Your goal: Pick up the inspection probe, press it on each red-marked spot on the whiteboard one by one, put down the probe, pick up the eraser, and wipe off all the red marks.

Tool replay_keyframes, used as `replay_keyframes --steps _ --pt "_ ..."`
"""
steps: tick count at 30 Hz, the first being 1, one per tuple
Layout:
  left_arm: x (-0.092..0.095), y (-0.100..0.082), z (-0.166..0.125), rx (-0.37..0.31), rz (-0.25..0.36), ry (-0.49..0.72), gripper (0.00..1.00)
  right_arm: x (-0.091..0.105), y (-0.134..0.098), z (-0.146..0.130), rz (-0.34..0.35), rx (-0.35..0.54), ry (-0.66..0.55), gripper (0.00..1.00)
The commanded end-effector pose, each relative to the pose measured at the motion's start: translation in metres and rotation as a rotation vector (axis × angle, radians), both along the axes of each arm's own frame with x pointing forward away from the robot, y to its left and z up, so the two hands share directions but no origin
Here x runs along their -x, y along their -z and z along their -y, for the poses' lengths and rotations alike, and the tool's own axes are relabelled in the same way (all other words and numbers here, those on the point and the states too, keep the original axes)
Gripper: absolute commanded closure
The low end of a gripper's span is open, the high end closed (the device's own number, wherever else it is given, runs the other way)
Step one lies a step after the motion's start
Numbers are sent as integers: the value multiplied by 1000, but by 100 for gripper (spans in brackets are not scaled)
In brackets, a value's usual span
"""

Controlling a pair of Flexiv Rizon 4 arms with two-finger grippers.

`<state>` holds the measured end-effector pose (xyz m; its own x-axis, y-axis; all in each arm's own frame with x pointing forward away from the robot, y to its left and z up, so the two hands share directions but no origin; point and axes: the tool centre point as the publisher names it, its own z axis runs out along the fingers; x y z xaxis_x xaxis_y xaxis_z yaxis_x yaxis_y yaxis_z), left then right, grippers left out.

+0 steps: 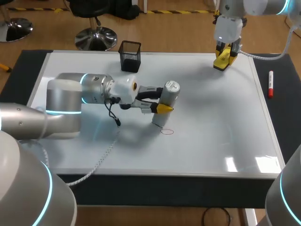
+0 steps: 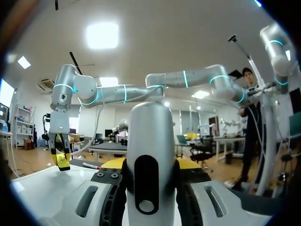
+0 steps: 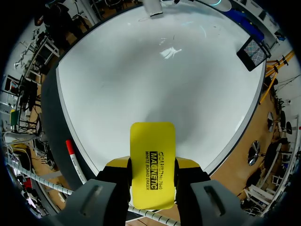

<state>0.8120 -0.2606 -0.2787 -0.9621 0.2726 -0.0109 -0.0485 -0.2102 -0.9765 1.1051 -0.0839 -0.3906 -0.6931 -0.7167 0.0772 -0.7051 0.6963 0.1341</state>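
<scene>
Whiteboard (image 1: 202, 141) fills most of the head view, lying flat on a dark tabletop (image 1: 287, 108) that shows as a black border round it, with pale glare at the lower right of the white surface. A black mesh pen holder (image 1: 130, 55) stands upright on the board near its upper edge, left of centre. A red-capped marker (image 1: 270, 84) lies on the dark border just off the board's right edge. One small red ring (image 1: 167, 131) is drawn near the middle of the board. The left arm comes in from the left of the frame, its white cable (image 1: 106, 150) trailing across the board towards the lower edge. The left gripper (image 1: 159, 108) sits at the centre, its fingers clamped on the inspection probe (image 1: 169, 93), a silver cylinder tilted with its capped top towards the upper right. The probe's lower end is down at the board just up and left of the red ring; whether it touches the surface cannot be told. In the left wrist view the probe stands squarely between the two fingers, pressed from both sides. The right gripper (image 1: 226, 52) hangs at the upper right of the head view, over the board's far right corner, well apart from the probe. Its fingers grip the yellow eraser (image 3: 152, 162) by its two long sides, the eraser reaching out ahead of the yellow tips; whether the eraser rests on the board cannot be told.
</scene>
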Motion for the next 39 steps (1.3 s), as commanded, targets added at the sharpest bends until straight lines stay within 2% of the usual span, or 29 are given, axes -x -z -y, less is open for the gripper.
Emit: replay_keyframes --steps 1,6,23,39 --pt "1 -13 -11 -4 13 -22 100 0 -2 1 1 4 -2 100" --pt "-9 -20 -27 0 25 -64 100 0 -2 1 1 4 -2 100" --pt "-76 -45 -111 9 55 -302 100 0 -2 1 1 4 -2 100" --pt "-112 -44 -174 49 19 -467 100 0 -2 1 1 4 -2 100"
